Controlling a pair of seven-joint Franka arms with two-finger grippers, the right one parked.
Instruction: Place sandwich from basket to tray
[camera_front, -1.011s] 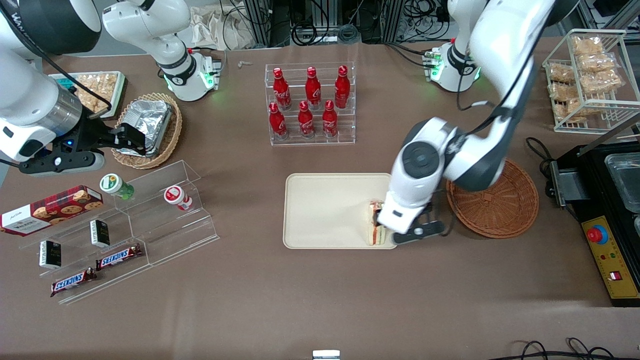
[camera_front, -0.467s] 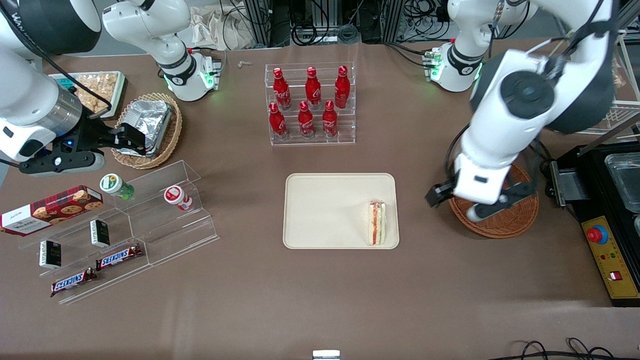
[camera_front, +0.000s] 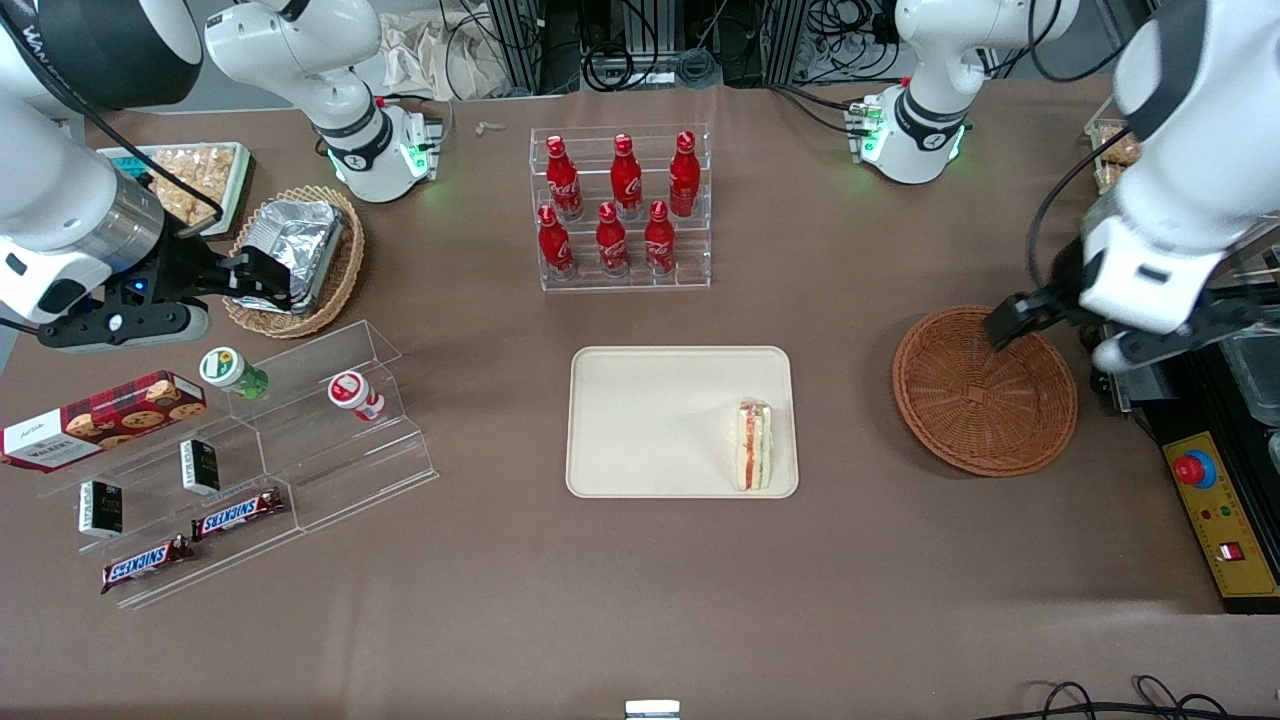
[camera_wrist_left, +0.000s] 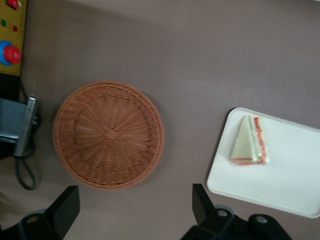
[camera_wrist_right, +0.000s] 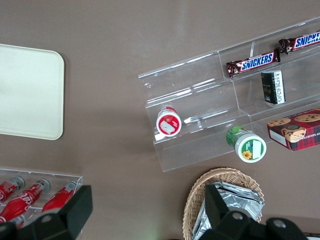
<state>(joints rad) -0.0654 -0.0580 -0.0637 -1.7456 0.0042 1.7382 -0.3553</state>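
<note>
With the sandwich (camera_front: 753, 444) lying on the tray (camera_front: 640, 420), the empty pincer (camera_front: 1055, 330) hangs wide above the bare basket (camera_front: 985, 400); only parking seems left.

A white sandwich (camera_front: 753, 444) wedge with red and green filling lies on the cream tray (camera_front: 650, 420), near the empty reddish-brown basket (camera_front: 985, 392). The gripper (camera_front: 1058, 334) hangs open above the basket's rim.

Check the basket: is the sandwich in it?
No, the basket is empty; the sandwich lies on the tray, and the open gripper holds nothing.
</note>
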